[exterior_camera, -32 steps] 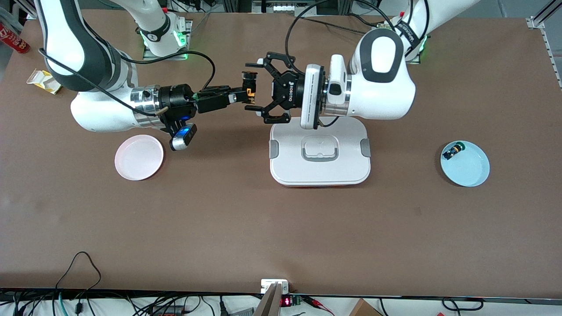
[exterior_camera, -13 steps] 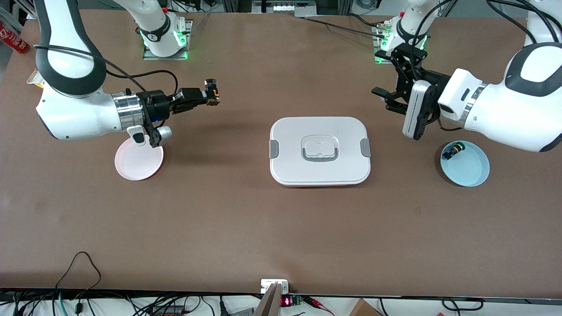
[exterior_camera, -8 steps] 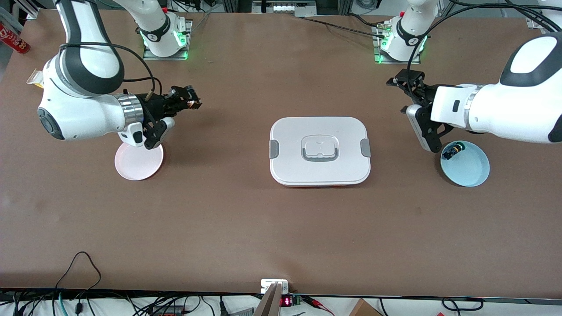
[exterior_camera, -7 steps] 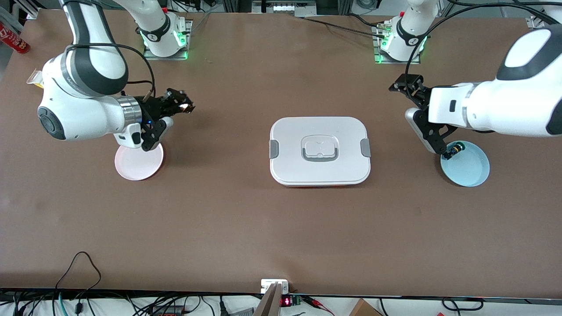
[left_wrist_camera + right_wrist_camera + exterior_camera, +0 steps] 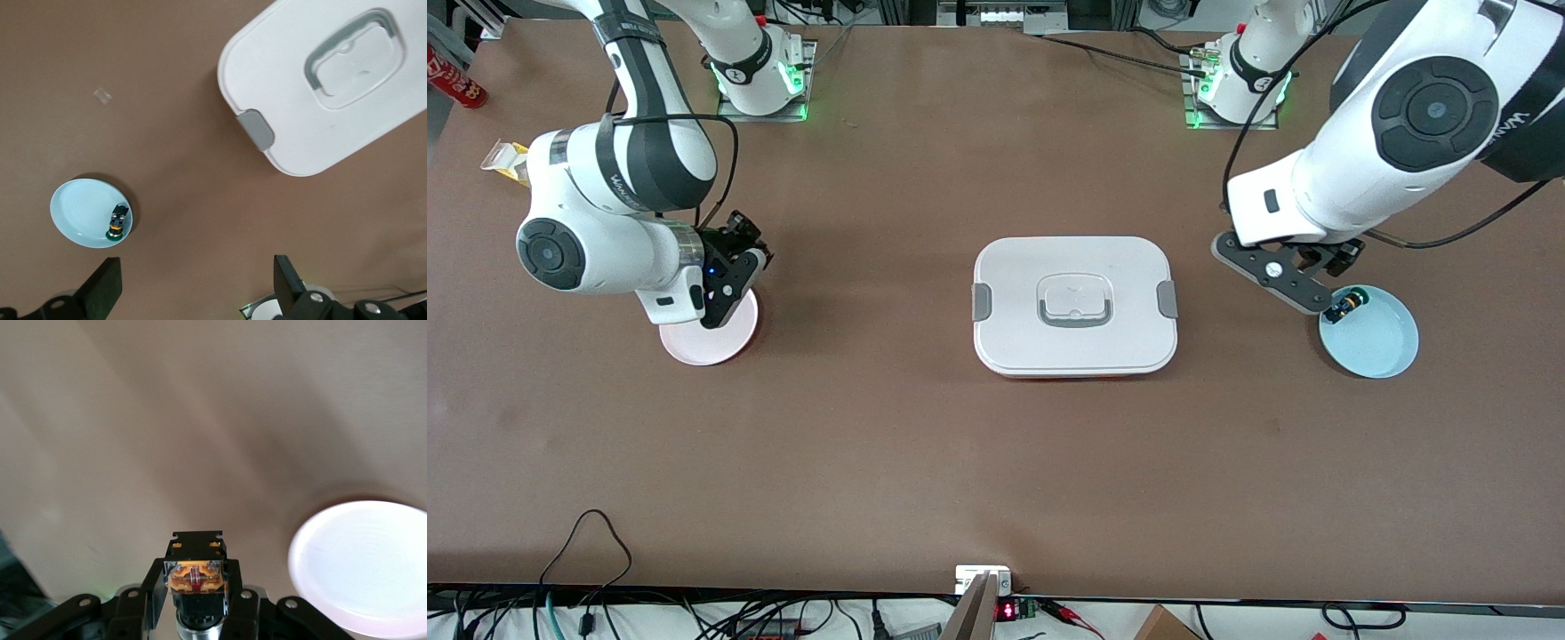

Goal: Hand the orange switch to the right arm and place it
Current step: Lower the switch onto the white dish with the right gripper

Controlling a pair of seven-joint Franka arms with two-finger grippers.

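Observation:
The orange switch [image 5: 195,575] sits between the fingers of my right gripper [image 5: 195,588], its tan-orange rear block facing the wrist camera. In the front view my right gripper [image 5: 738,244] points down over the table beside the pink plate [image 5: 694,345], and the switch is hidden there. The pink plate [image 5: 363,567] is empty. My left gripper [image 5: 197,285] is open and empty, held high; in the front view it [image 5: 1329,260] is above the table by the edge of the pale blue plate [image 5: 1378,345].
A white lidded box [image 5: 1074,307] lies in the table's middle and shows in the left wrist view [image 5: 320,87]. The blue plate [image 5: 83,212] holds a green-capped switch [image 5: 118,221]. A red can [image 5: 454,80] and a yellow carton [image 5: 505,160] lie at the right arm's end.
My right gripper carried the switch from over the white box toward the pink plate and turned downward. My left gripper, open, drew back from the middle to beside the blue plate.

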